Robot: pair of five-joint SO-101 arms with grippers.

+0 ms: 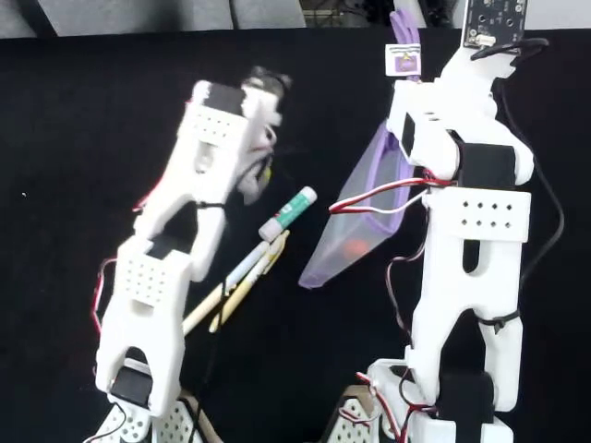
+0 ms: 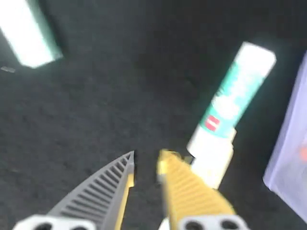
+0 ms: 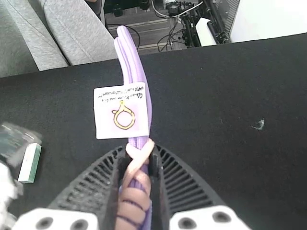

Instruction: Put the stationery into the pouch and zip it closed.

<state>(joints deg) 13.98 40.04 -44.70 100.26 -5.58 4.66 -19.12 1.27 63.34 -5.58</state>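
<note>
Gripping the pouch [image 3: 130, 57] by its upper edge, the right gripper [image 3: 139, 155] was closed tight on the purple fabric. It held the bag lifted above the table [image 1: 92, 138], probably so that it hung slanted with its open side towards the other arm. Something orange lay inside it. The left gripper [image 2: 146, 158] hovered low with its fingers only narrowly apart and nothing between them, just beside the glue stick [image 2: 230, 100], which looked like the next piece to collect. That stick lay on the table near the pouch's lower corner, with two pens [image 1: 242, 275] just beyond it. A small green-and-white block [image 3: 29, 163] lay farther off.
</note>
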